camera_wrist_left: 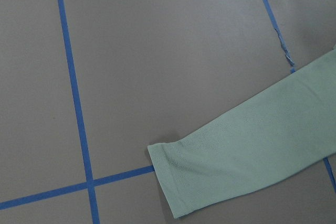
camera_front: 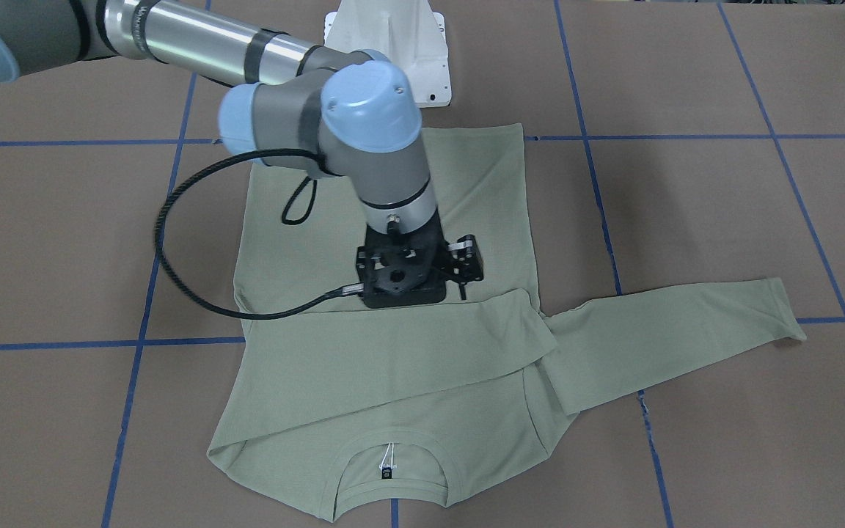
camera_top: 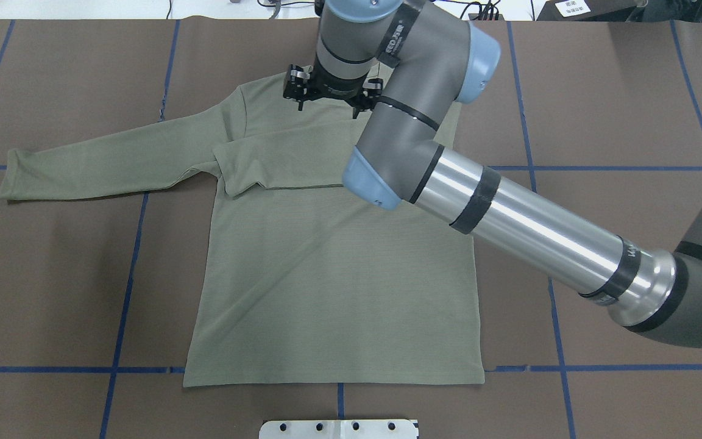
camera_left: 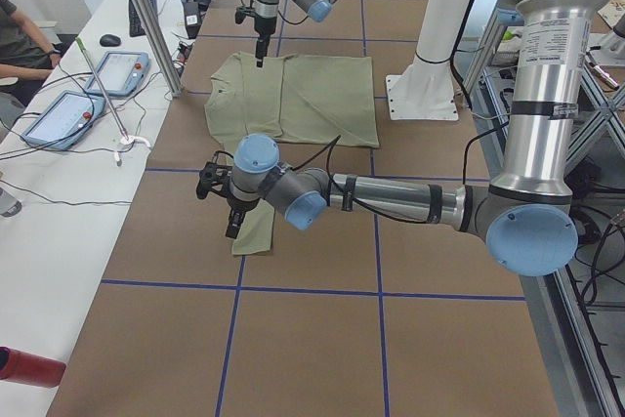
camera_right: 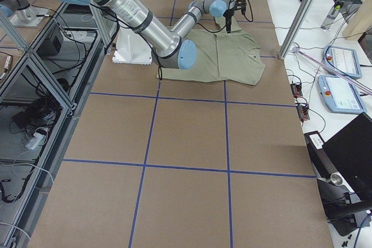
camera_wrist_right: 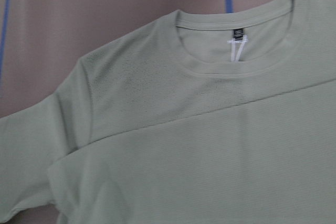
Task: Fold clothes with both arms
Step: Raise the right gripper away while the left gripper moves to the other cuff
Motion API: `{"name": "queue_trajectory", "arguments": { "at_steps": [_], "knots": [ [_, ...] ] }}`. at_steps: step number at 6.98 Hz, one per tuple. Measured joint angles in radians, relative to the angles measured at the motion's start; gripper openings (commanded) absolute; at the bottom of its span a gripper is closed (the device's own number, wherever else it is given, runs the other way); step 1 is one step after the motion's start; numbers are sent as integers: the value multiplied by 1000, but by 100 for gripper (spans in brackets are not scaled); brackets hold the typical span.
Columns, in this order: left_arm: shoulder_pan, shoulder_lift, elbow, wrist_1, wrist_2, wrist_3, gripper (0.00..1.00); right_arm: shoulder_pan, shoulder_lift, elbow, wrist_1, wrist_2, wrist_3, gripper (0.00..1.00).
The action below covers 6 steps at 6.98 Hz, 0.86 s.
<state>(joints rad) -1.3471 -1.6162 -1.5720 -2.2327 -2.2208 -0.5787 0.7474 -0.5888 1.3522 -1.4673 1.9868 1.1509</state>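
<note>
One pale sage-green long-sleeved knit shirt [camera_top: 326,274] lay on one brown counter [camera_top: 601,91]. It showed two sleeves [camera_top: 101,158], one round ribbed collar [camera_wrist_right: 210,69] and one small black neck label [camera_front: 386,473]. There were two silver-grey tube arms with light-blue joint caps, the left arm [camera_left: 391,200] and the right arm [camera_top: 509,213], and one white metal pedestal base [camera_front: 422,44]. Off to the side were two grey touch-screen pendants [camera_left: 117,72], one red cylinder [camera_left: 29,366] and one person [camera_left: 15,36].

Sleeve [camera_front: 393,352] across shirt [camera_front: 481,191] on table [camera_front: 686,220]
</note>
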Motion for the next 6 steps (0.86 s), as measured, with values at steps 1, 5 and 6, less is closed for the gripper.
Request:
{"name": "queue_trajectory", "arguments": {
  "at_steps": [1,5,6],
  "knots": [
    [50,7,30,-70,80,-100,100,39,-63,83,-91,25,-84,100],
    [243,7,173,-291,292,-383,100,201,-290,287,-240,153,-366,100],
    [274,0,203,-313,324,-408,99,215,-316,303,-241,165,-388,100]
  ]
}}
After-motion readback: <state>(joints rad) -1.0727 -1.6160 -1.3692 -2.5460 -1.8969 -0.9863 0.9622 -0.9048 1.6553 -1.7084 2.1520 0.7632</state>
